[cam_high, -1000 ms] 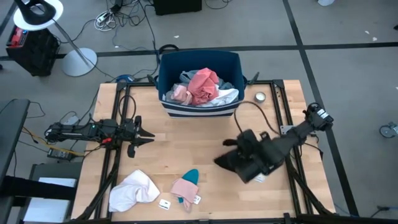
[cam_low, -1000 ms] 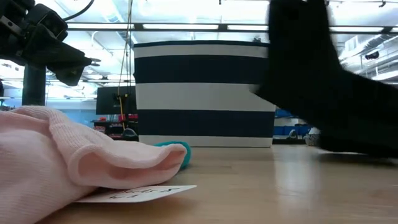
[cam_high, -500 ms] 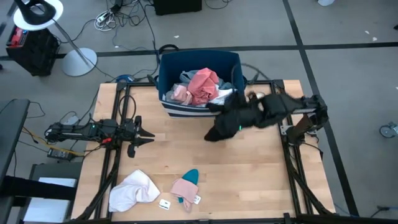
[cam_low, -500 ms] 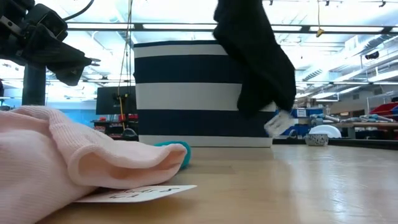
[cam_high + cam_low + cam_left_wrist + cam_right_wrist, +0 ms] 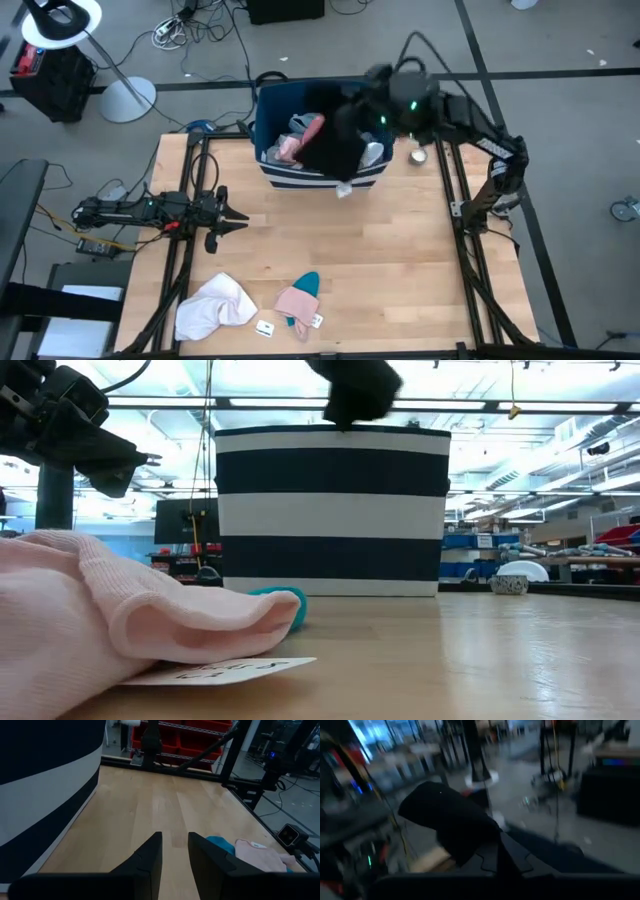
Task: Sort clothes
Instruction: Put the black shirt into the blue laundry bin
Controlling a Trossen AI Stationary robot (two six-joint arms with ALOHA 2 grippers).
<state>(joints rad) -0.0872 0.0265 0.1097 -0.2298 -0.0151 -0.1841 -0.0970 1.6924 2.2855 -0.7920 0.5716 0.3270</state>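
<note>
near edge, sorted pile: we see a white garment (image 5: 213,306) by the near left corner of the tabletop (image 5: 400,260), and beside it along the near edge a pink garment (image 5: 297,301) lying over a teal one (image 5: 306,282); they look set apart here as one group, well clear of the bin.
left gripper (image 5: 240,220): we find it waiting low over the left side of the tabletop, fingers (image 5: 150,852) a little apart with nothing between them (parked out of the other arm's way, we judge).
bin (image 5: 370,100): the dark blue striped bin stands at the middle of the far edge, holding a salmon-red garment (image 5: 310,130) and paler pieces, the unsorted heap or a second group; we cannot tell which.
right gripper (image 5: 365,105): it hangs over the bin's right half, clenched on a black garment (image 5: 330,150) that hangs in the air, its lower end above the bin's front rim.
why held so: we judge the black piece is carried high to clear the rim before being let go inside.
tin (image 5: 418,156): a small round tin sits just right of the bin, near the far right corner.
</note>
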